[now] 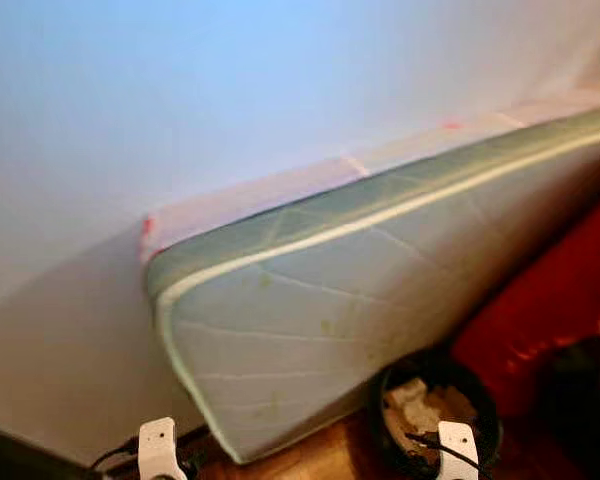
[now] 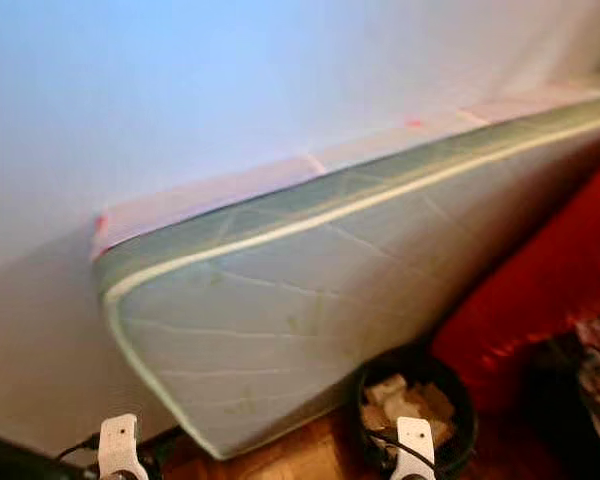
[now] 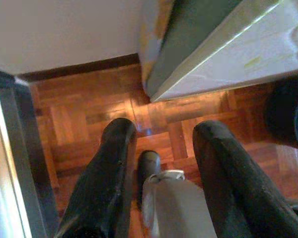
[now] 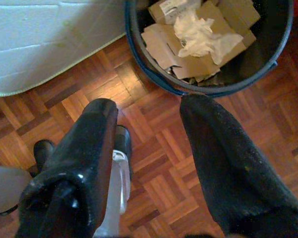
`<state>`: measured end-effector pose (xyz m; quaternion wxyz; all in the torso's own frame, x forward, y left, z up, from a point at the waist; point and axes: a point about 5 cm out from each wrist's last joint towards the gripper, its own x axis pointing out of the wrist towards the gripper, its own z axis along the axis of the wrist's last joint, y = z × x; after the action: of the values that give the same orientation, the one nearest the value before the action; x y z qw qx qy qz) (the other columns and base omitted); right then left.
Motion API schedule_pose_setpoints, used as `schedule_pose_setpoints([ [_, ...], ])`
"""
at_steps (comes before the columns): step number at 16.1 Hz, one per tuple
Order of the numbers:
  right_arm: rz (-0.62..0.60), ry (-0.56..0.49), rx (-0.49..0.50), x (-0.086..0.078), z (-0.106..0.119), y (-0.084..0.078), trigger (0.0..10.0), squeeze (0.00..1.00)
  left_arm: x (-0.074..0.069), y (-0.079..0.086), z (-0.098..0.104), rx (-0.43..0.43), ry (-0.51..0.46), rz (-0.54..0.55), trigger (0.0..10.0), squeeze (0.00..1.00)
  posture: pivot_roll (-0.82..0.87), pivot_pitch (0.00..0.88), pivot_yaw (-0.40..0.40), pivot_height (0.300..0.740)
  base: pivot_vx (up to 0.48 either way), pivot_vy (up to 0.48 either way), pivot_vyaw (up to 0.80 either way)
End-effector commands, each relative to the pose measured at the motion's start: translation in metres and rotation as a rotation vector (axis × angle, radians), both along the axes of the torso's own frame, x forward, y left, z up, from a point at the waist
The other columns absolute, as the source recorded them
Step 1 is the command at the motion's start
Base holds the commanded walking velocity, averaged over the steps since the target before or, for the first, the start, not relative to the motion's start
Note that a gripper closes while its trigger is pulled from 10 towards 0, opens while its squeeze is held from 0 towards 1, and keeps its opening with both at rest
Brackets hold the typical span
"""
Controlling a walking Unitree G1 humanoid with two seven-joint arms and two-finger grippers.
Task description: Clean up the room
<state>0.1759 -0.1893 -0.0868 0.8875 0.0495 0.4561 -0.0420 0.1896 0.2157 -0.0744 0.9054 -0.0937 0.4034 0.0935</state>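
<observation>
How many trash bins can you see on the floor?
1. The bin stands on the wood floor beside the leaning mattress, with cardboard and paper inside.

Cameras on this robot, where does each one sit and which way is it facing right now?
Left eye view: on the head, facing forward and down at the mattress leaning on the wall; white arm parts at the bottom edge.
Right eye view: same head, same scene, with the bin.
Left wrist view: along the open left gripper, down at the parquet floor and mattress corner.
Right wrist view: along the open right gripper, toward the bin of cardboard and paper.
Shared: mattress, floor.
</observation>
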Motion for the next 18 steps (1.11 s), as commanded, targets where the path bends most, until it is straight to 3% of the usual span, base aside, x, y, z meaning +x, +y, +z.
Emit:
schedule_pose_setpoints([
  [1, -0.045, 0.034, -0.005, 0.0012, 0.0026, -0.0186, 10.0, 0.00, -0.0497, 0.0355, -0.0132, 0.105, 0.156, -0.027, 10.0, 0.00, 0.04, 0.000, 0.012, 0.740, 0.000, 0.000, 0.00],
  [9, -0.049, 0.040, 0.001, 0.0004, 0.0020, -0.0179, 10.0, 0.00, -0.0457, 0.0329, -0.0126, 0.108, 0.152, -0.036, 10.0, 0.00, 0.04, 0.000, 0.014, 0.740, 0.000, 0.000, 0.00],
  [18, -0.028, 0.051, -0.006, 0.0002, 0.0019, -0.0182, 10.0, 0.00, -0.0482, 0.0343, -0.0130, 0.110, 0.155, -0.037, 10.0, 0.00, 0.04, 0.000, 0.013, 0.740, 0.000, 0.000, -0.80],
])
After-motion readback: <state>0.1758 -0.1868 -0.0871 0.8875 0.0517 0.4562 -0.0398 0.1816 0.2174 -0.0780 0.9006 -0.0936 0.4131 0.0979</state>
